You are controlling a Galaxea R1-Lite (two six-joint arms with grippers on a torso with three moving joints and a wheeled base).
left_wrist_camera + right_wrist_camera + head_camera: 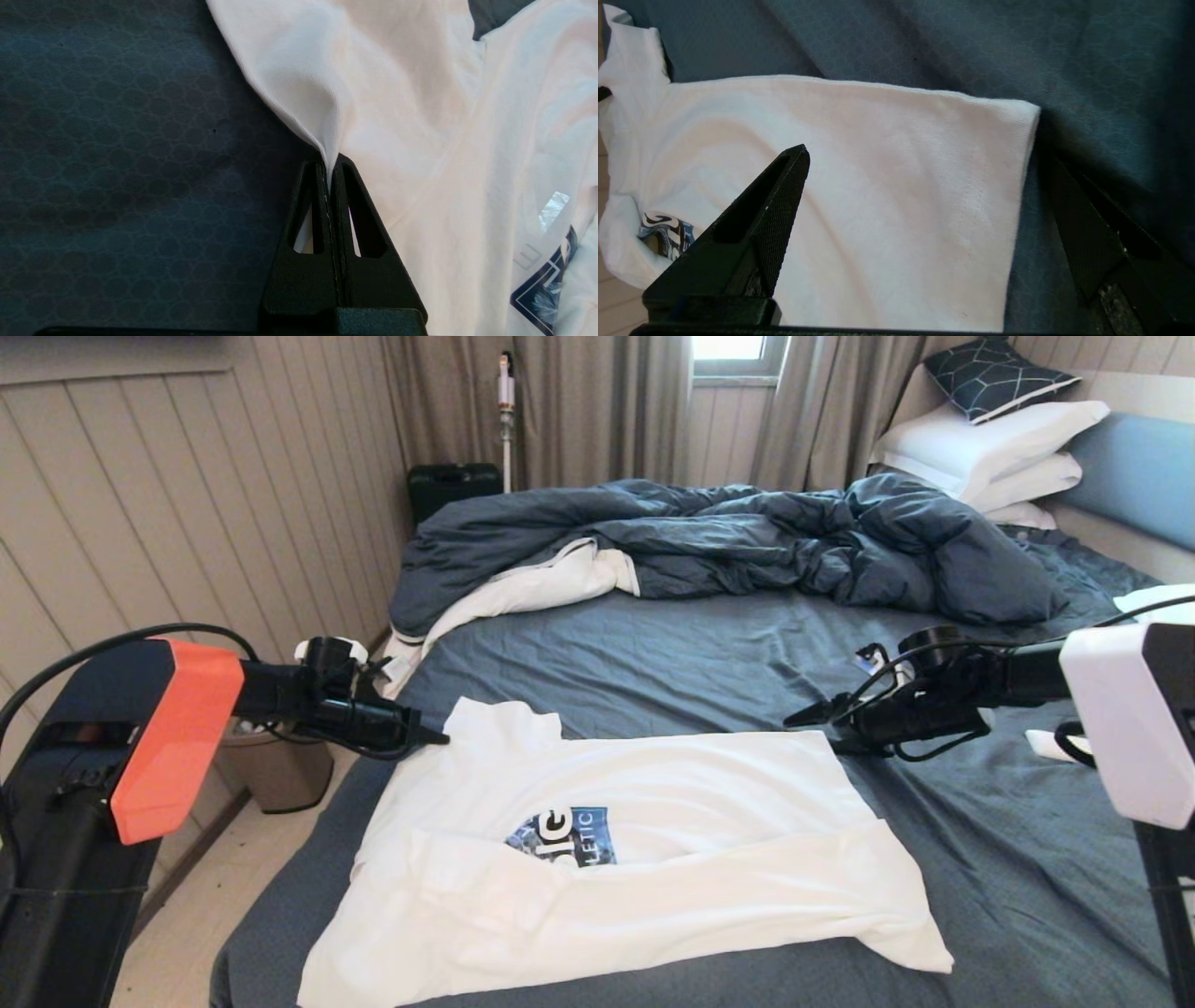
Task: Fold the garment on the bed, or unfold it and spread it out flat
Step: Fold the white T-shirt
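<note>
Cotton shirt [653,859], wrinkled, pinched by left pincer [331,163].

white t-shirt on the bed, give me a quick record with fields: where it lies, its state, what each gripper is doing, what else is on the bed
garment: white t-shirt with a blue printed graphic
location: near end of the bed, on the dark blue-grey sheet
state: partly folded, one side laid over the print, wrinkled
left gripper: jaws shut on a pinch of the t-shirt's edge, on the robot's left side
right gripper: jaws open, at the t-shirt's far right corner, one either side of its edge, holding nothing
also on bed: rumpled duvet, white pillows, patterned cushion
</note>
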